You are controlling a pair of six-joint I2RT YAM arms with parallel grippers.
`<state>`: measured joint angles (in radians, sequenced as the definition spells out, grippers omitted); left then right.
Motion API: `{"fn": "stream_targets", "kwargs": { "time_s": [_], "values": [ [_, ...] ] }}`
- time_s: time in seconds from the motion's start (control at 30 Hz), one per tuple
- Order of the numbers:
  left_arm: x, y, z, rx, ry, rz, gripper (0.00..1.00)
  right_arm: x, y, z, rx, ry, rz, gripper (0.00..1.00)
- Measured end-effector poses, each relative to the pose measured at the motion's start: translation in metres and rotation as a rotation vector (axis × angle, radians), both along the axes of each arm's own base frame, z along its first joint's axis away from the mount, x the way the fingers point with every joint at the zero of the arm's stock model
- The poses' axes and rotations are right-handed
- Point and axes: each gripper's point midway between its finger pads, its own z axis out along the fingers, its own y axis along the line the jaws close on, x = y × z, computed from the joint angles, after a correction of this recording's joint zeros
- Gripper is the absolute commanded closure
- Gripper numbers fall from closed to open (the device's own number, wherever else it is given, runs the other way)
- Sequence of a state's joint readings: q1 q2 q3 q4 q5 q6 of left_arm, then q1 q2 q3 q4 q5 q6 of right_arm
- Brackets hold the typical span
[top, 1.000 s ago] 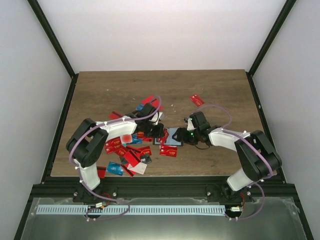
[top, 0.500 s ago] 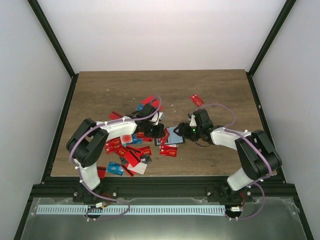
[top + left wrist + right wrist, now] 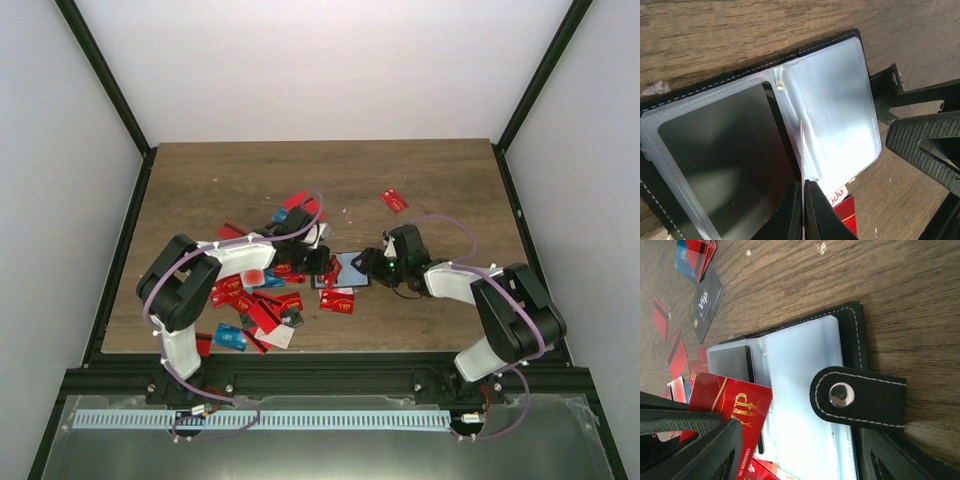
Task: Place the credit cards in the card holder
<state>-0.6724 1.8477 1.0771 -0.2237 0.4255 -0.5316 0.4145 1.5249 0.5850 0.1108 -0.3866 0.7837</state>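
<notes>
The black card holder (image 3: 350,266) lies open on the table, its clear pockets (image 3: 832,85) facing up and a dark card in the left pocket (image 3: 725,165). My left gripper (image 3: 803,186) is shut on a red VIP credit card (image 3: 732,407), held edge-on (image 3: 802,145) against the holder's middle fold. My right gripper (image 3: 800,432) stands open at the holder's right edge, straddling its snap strap (image 3: 855,397). One of its ridged fingers (image 3: 920,145) shows beside the strap. More credit cards (image 3: 260,295), mostly red, lie scattered to the left.
A lone red card (image 3: 394,200) lies behind the right gripper. A dark grey VIP card (image 3: 707,302) and blue and red cards (image 3: 692,255) lie beyond the holder. The card pile runs down to the table's near edge (image 3: 300,352).
The right gripper has shifted slightly to the right along the holder's edge. The left gripper with its card has barely moved.
</notes>
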Motion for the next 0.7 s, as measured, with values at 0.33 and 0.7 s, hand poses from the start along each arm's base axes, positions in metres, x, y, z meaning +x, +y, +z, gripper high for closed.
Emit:
{"fn": "stream_targets", "kwargs": {
  "time_s": [0.33, 0.7],
  "values": [
    [0.007, -0.004, -0.004, -0.017, 0.021, 0.03, 0.96, -0.004, 0.001, 0.0, 0.028, -0.005, 0.015, 0.34],
    [0.013, -0.01, -0.004, -0.059, 0.032, 0.048, 0.96, -0.009, 0.002, 0.0, 0.05, -0.001, 0.031, 0.35]
  ]
}}
